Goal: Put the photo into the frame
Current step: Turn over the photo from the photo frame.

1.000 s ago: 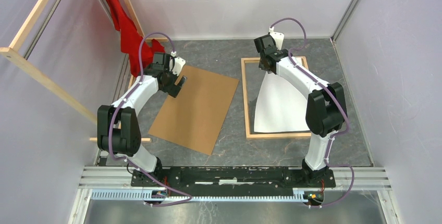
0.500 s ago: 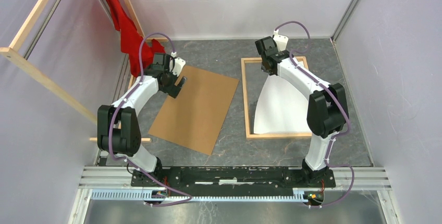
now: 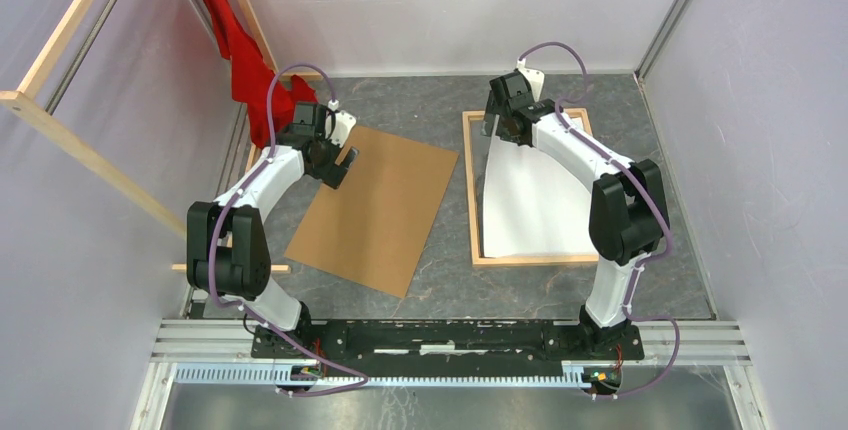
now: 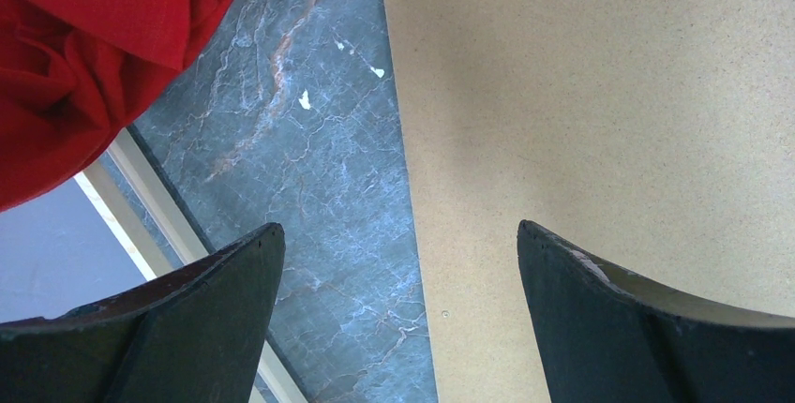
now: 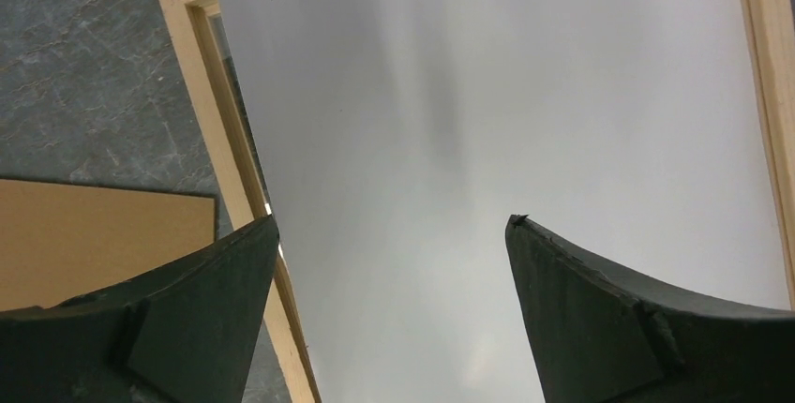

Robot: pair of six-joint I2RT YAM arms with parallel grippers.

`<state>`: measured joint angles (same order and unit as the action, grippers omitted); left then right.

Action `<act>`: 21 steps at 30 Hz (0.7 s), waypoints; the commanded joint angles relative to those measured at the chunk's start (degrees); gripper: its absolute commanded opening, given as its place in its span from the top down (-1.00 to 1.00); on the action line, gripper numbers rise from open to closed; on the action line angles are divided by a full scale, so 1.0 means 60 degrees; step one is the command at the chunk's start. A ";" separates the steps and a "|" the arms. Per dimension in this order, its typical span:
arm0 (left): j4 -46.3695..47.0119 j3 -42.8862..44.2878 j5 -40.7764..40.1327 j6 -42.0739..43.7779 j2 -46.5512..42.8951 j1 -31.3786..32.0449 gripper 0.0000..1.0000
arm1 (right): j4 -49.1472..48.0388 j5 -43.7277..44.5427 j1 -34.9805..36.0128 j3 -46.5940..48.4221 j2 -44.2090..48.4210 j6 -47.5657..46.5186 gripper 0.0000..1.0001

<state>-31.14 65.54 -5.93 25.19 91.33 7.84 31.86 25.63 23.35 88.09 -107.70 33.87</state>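
surface (image 3: 420,100): grey stone look; it carries everything.
hardboard panel (image 3: 375,205): brown, lies flat left of the frame.
frame (image 3: 471,190): light wood, long sides run from near to far.
photo (image 3: 530,200): white back up, inside the frame, long sides run the same way.
step: looks like letting go; next may be adding the panel.
right gripper (image 3: 497,126): jaws apart, above the photo's far end.
left gripper (image 3: 342,166): jaws apart, empty, over the panel's edge.
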 commanded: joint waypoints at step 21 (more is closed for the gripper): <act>0.0148 0.0315 -0.0329 0.0469 0.0130 -0.0299 -1.00 | -0.1678 -0.2154 0.0540 -0.1642 0.1360 -0.0220 -0.96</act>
<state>-31.14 65.25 -6.98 25.23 91.35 7.53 24.82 14.61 23.83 80.55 -104.47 31.64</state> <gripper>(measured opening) 0.994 0.982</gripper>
